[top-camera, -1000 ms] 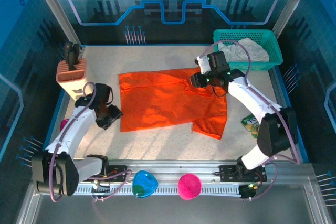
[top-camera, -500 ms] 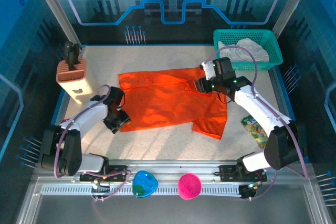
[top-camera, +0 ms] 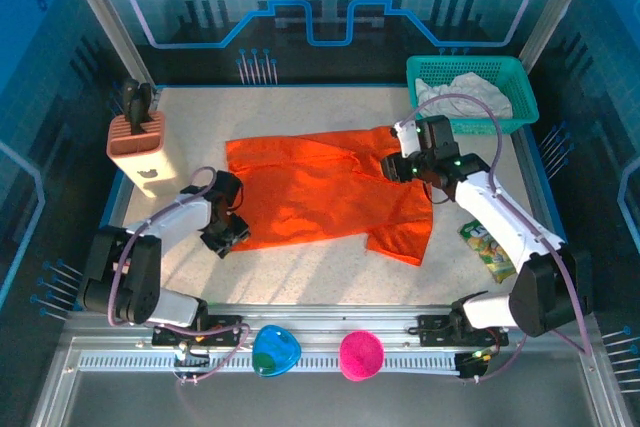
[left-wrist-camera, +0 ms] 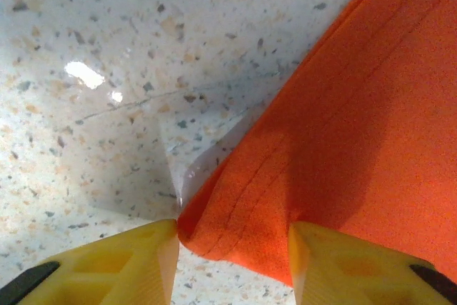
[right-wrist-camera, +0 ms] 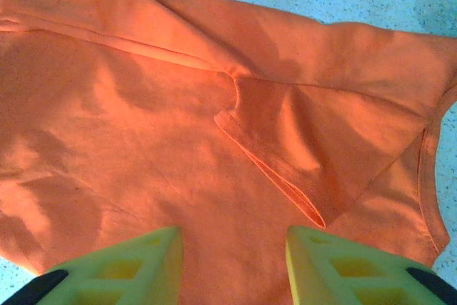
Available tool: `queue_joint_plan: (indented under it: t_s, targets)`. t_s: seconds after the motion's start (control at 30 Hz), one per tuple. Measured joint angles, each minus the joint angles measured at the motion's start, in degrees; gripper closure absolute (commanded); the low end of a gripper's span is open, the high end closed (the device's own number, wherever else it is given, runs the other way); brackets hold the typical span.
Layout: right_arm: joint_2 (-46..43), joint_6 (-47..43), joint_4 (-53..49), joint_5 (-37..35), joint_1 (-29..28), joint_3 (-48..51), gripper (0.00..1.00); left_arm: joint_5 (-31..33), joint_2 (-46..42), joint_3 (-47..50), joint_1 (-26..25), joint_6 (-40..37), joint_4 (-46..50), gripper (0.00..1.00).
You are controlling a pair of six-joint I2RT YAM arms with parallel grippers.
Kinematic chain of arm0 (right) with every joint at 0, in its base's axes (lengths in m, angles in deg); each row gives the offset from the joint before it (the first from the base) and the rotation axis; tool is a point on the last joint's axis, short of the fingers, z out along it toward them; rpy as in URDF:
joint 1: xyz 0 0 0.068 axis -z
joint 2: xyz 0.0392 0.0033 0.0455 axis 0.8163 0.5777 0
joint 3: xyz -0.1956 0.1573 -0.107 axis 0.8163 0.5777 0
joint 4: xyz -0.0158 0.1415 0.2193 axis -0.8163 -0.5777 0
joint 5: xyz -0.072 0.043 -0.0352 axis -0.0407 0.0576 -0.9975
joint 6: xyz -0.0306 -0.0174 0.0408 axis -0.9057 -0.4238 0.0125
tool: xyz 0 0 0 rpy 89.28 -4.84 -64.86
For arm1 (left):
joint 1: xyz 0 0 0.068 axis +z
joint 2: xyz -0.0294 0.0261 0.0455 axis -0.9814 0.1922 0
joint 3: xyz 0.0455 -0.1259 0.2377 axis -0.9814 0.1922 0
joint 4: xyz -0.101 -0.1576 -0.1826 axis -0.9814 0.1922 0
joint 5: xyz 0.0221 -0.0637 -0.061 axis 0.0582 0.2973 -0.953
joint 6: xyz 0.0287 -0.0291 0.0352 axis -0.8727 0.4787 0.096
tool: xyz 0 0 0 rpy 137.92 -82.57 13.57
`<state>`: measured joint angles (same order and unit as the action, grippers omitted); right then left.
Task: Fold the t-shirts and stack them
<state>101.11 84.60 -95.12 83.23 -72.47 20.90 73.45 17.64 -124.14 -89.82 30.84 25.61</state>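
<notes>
Orange t-shirt (left-wrist-camera: 357, 105) between half-open left hand (left-wrist-camera: 232, 239)

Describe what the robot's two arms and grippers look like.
The left arm and right arm have white links, black joints and a looping greyish-purple cable each. The left gripper and right gripper have blocky yellow fingers with black parts behind.

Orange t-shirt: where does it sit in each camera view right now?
Top external: orange t-shirt spread flat across the middle.
Left wrist: its hemmed corner on the right side, reaching into the open left claw.
Right wrist: spans the frame, sleeve folded inward, above the right claw.
Shared landmark: the speckled tabletop.
</notes>
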Motion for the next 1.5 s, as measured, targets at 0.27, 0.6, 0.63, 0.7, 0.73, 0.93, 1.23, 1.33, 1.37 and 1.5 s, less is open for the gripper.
queue_joint_plan:
  t_s: [0.27,0.6,0.63,0.7,0.73,0.93,1.23,1.33,1.37,1.5]
  targets:
    - [-2.2,-0.2,-0.7,0.0,1.0,0.4,0.57,1.0,3.1,-1.3,-0.1,0.9,-0.4,0.79]
    - [-12.0,-4.8,-2.4,1.8,1.0,0.4,0.54,2.1,5.7,-4.4,-0.4,0.1,-3.1,1.00]
    - [-13.2,-5.9,-2.5,2.1,1.0,0.4,0.54,2.4,6.1,-4.9,-0.4,-0.3,-3.2,1.00]
    - [-15.8,-10.2,-2.9,3.1,1.0,0.4,0.54,3.2,6.7,-5.9,-0.4,-1.2,-3.3,1.00]
    - [-16.9,-13.0,-3.5,3.5,1.0,0.4,0.52,3.6,6.8,-6.3,-0.4,-1.7,-3.2,1.00]
    - [-22.5,-36.4,-13.6,0.7,-4.5,2.0,0.44,6.0,6.6,-7.9,-0.4,-4.9,-3.1,1.00]
    - [-15.8,-58.4,-34.3,-14.8,-12.3,6.2,0.46,6.1,3.1,-5.3,-0.4,-8.1,-5.1,1.00]
    - [-15.0,-61.7,-35.4,-16.5,-15.0,12.7,0.46,5.7,2.6,-3.5,-0.4,-9.0,-5.9,1.00]
    - [-14.7,-62.4,-35.3,-16.6,-15.9,14.8,0.46,5.5,2.5,-3.2,-0.4,-9.2,-6.1,1.00]
    - [-11.3,-63.3,-33.0,-16.9,-19.5,20.0,0.46,5.2,1.4,-2.8,-0.4,-9.8,-6.6,1.00]
